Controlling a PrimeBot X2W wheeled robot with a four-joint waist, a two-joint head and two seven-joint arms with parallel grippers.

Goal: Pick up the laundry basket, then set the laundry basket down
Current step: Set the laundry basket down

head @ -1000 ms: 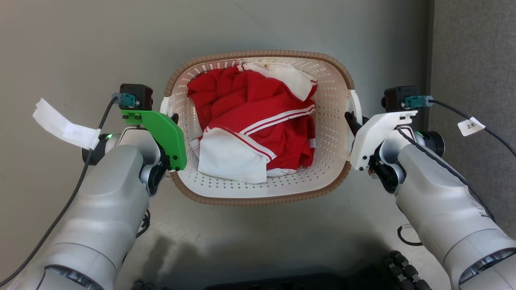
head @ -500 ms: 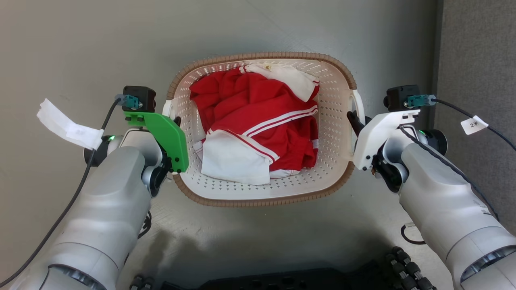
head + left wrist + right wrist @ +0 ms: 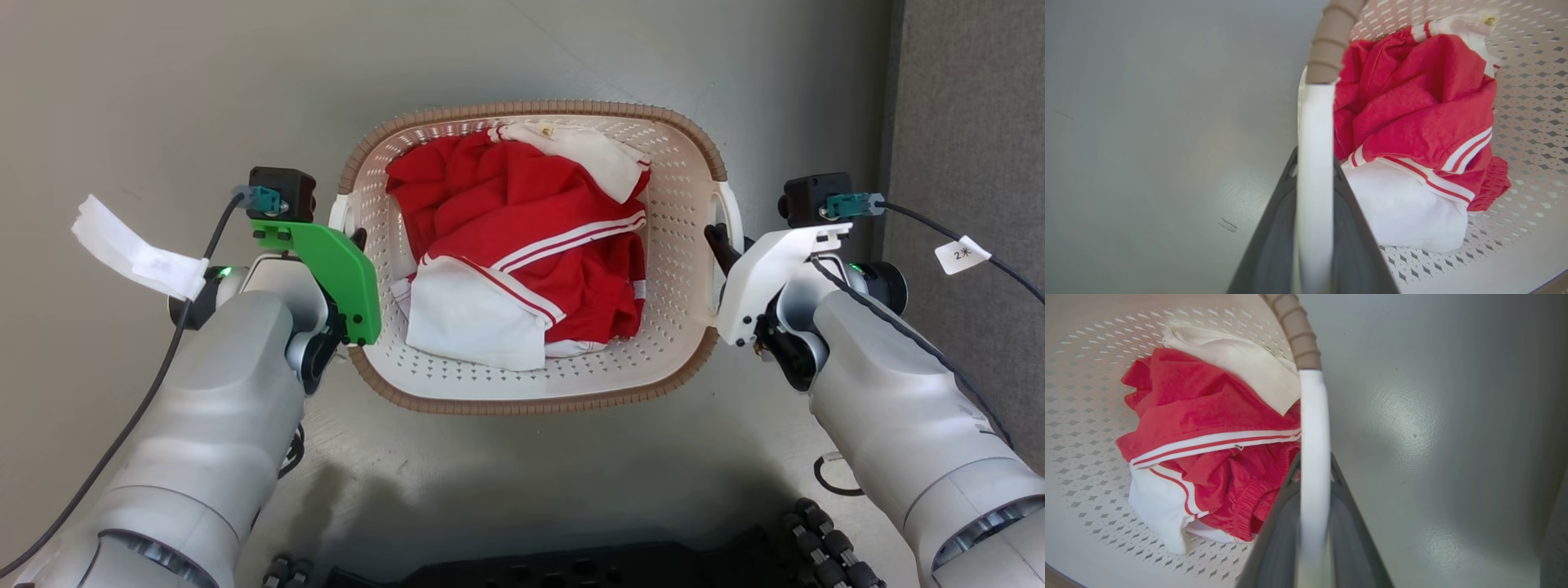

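A grey floor (image 3: 163, 98) lies under everything, and a darker grey strip (image 3: 971, 98) runs along its right edge in the head view. Two pale silver arms come up from the lower corners, the left arm (image 3: 212, 392) and the right arm (image 3: 906, 408). Between them, in the middle of the head view, is the laundry basket (image 3: 531, 109), cream-white with many small holes and a brown rim. From these pictures I cannot tell if its bottom touches the floor. Inside it lies a heap of red and white clothes (image 3: 522, 237) with white stripes, mostly toward the far side. The left gripper (image 3: 357, 239) sits behind a green plate (image 3: 335, 273) at the left side of the basket. In the left wrist view the left gripper (image 3: 1314, 161) has its two dark fingers pressed on both sides of the white left handle (image 3: 1314, 118), so it is clamped on it. The right gripper (image 3: 717, 241), behind a white plate (image 3: 759, 273), grips the right handle (image 3: 732, 214) in the same way. In the right wrist view the white bar passes tightly between the dark fingers (image 3: 1282, 506). A white paper tag (image 3: 135, 253) hangs on the left cable, and a smaller tag (image 3: 962, 255) on the right cable.
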